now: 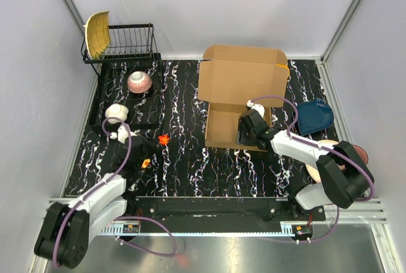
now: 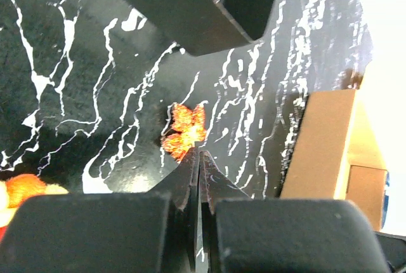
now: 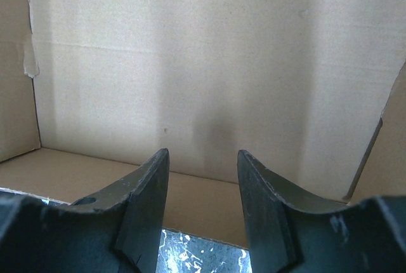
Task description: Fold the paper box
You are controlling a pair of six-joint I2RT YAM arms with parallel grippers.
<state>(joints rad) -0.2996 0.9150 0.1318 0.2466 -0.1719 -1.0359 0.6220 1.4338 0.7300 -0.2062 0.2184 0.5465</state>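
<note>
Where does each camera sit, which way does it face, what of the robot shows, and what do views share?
Top external: above and behind the arms, looking down at the mat; left arm, right arm, both bases show.
Left wrist: on the left arm, facing along the shut left gripper at an orange scrap on the mat.
Right wrist: on the right arm, facing the paper box's inside wall past the open right gripper.
Shared: top and left wrist both show the scrap and the box.

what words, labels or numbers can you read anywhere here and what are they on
None can be read.
The paper box is plain brown cardboard, unmarked on every face shown.
Coloured marks on a small module by the left arm's base are too small to read.
</note>
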